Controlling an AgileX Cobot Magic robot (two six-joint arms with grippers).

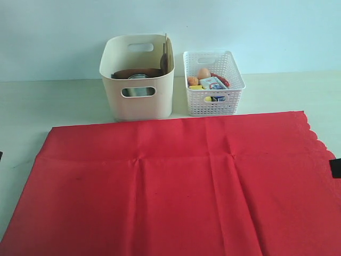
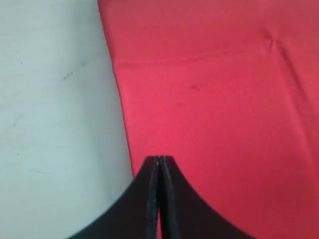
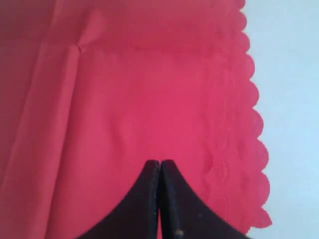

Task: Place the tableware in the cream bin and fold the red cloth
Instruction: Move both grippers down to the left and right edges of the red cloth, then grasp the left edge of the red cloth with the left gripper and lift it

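exterior view: the large, plain bright red cloth (image 1: 176,186) lies spread flat over the near part of the pale table (image 1: 32,101), creased in a grid, not yet folded. behind it stands the tall cream bin (image 1: 137,101) of smooth plastic, with a brown round plate (image 1: 136,73) and a steel cup (image 1: 137,77) showing inside and dark wooden handles leaning in its right corner. just beside the bin, the small white lattice basket (image 1: 214,101) holds food items. no tableware shows on the cloth or table, so the folding looks like the step left.

left wrist view: the left gripper (image 2: 158,162) has its black fingers pressed together on nothing, poised above the red cloth close to its straight edge, where the fabric meets bare table.

right wrist view: the right gripper (image 3: 159,164) is likewise clamped to with nothing between the fingers, above the cloth and near its scalloped edge (image 3: 251,99).

handling, as a judgement: the fabric looks thin, light and limp, not fragile, but likely to slide and bunch on the smooth table. a pinch at a near corner on each side, opening first, would suit best; the existing creases offer natural fold lines, and lifting both corners evenly should keep it from skewing.
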